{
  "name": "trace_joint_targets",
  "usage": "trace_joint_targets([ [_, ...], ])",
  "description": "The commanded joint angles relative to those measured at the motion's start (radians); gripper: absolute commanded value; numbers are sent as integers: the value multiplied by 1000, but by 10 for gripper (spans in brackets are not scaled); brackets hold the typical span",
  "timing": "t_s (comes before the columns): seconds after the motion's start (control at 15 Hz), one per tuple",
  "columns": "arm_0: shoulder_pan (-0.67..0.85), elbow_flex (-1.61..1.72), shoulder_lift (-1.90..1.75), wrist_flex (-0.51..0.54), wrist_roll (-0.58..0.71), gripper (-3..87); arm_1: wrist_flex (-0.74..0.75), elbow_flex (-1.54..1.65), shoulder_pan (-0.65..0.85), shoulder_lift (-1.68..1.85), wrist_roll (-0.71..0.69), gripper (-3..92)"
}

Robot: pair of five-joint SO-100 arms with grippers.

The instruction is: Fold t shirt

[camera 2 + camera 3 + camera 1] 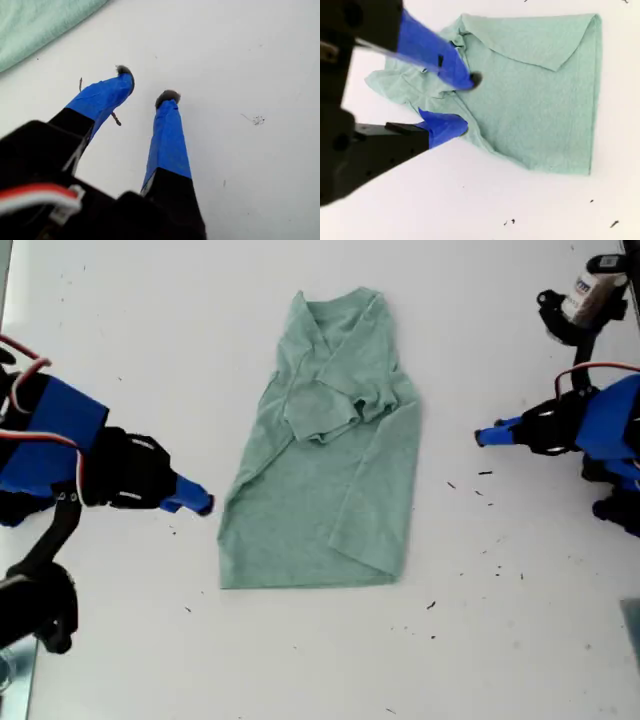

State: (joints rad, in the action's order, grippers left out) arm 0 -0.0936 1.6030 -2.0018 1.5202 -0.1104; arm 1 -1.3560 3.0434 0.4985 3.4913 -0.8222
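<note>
T shirt [325,455] lies folded narrow on tabletop [500,640], sleeves tucked over, underside hidden. My first tool [146,85] spread, empty. My second tool [467,102] spread, empty.

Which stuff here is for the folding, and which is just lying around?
For the job: the t shirt, my first gripper, my second gripper.
Just lying about: small dark specks on the white table.
</note>
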Motion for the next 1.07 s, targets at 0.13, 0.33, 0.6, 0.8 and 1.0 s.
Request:
trace_joint_targets([
  [0.13,-28,3,103,-20,25,315,-3,52,11,14,-14,125],
  [0.33,-49,256,195,-262,12,324,-3,52,11,14,-14,125],
  [0.6,-58,569,245,-569,-86,118,-3,52,11,14,-14,125],
  [0.8,-81,488,379,-683,5,-2,-3,52,11,14,-14,125],
  [1.0,-67,387,204,-600,28,-1,-3,52,11,14,-14,124],
])
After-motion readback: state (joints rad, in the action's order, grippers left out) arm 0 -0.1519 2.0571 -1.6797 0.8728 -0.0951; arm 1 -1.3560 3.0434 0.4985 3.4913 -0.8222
